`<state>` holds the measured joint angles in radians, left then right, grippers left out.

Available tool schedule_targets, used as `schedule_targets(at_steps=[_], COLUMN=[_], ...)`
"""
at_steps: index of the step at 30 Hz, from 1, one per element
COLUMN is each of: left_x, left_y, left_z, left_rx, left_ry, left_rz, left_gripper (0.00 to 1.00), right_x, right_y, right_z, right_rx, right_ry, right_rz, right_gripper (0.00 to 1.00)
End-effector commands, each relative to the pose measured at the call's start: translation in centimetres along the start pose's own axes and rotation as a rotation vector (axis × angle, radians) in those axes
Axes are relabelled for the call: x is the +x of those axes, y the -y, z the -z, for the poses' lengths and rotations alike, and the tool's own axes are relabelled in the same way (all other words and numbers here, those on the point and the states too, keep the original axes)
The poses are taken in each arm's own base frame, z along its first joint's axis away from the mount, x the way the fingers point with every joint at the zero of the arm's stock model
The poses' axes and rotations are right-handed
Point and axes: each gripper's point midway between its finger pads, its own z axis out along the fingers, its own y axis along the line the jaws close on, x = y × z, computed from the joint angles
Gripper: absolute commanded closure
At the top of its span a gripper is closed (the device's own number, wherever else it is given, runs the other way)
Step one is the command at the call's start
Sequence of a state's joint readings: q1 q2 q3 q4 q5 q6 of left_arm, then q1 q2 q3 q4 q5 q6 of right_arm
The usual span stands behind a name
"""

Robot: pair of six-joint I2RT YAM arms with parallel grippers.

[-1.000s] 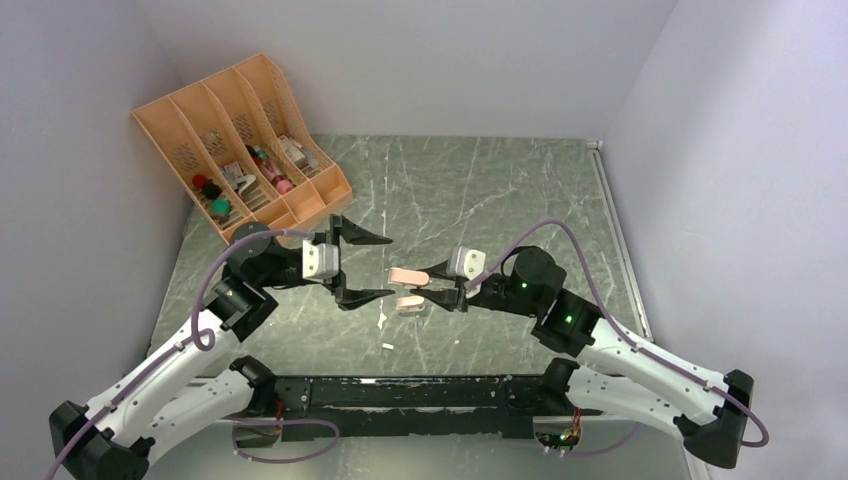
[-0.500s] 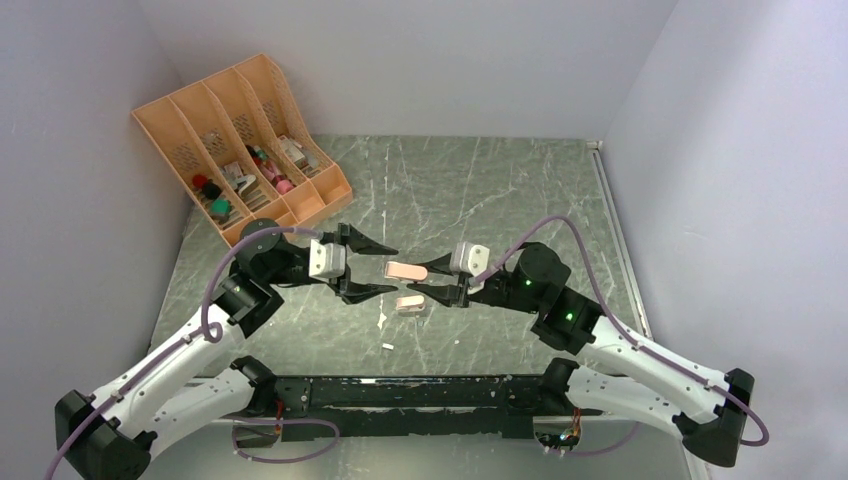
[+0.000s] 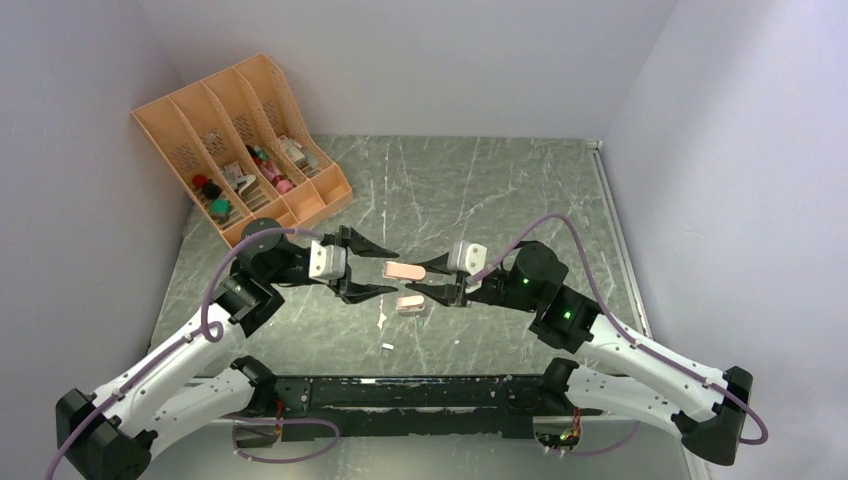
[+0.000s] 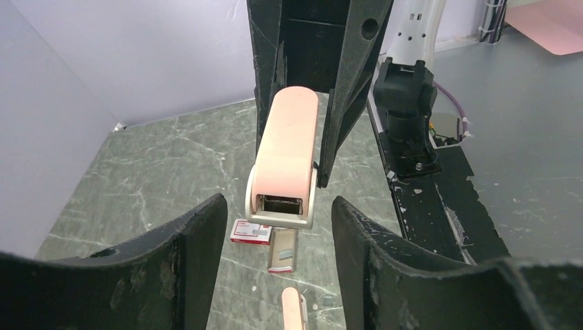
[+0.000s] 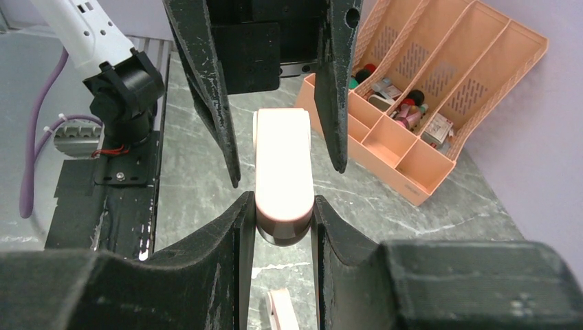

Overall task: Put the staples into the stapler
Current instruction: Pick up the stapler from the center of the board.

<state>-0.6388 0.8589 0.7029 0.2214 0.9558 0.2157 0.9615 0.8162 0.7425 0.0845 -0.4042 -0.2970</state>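
No text, brand or number is legible in any view. The small red-and-white staple box (image 4: 249,232), low in the left wrist view, is too small for any print to be read.

The stapler (image 5: 282,165) tip sits between the left jaws, narrow gaps either side

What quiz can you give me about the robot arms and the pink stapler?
1. True or false: the right gripper is shut on the pink stapler.
2. Where does the orange organizer stand? A. far left corner B. far right corner C. between the arms
3. Fill in: the left gripper's jaws are ___, either side of the stapler's front end without touching it.
Key: 1 true; 2 A; 3 open.
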Motion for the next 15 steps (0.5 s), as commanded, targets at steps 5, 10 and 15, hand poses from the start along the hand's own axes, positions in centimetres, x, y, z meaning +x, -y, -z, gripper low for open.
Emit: schedule_targets(at_steps=[5, 10, 15], left_x=[-1.17, -1.27, -1.19], left_y=[0.95, 1.01, 1.06], left_z=[-0.24, -0.27, -0.34], left_rx=[0.066, 0.071, 0.079], left_ry=[0.036, 0.038, 0.034], left_rz=[-0.033, -0.032, -0.021], left_gripper=[0.47, 0.56, 0.73], right_x=[-2.06, -1.75, -1.21], right_y=[0.53, 0.44, 0.37], right_z=[0.14, 0.06, -0.05], right_rx=[0.010, 0.006, -0.003], right_ry=[0.049, 0.038, 0.014], right_rz=[0.029, 0.029, 0.028], right_gripper=[0.78, 0.78, 0.77])
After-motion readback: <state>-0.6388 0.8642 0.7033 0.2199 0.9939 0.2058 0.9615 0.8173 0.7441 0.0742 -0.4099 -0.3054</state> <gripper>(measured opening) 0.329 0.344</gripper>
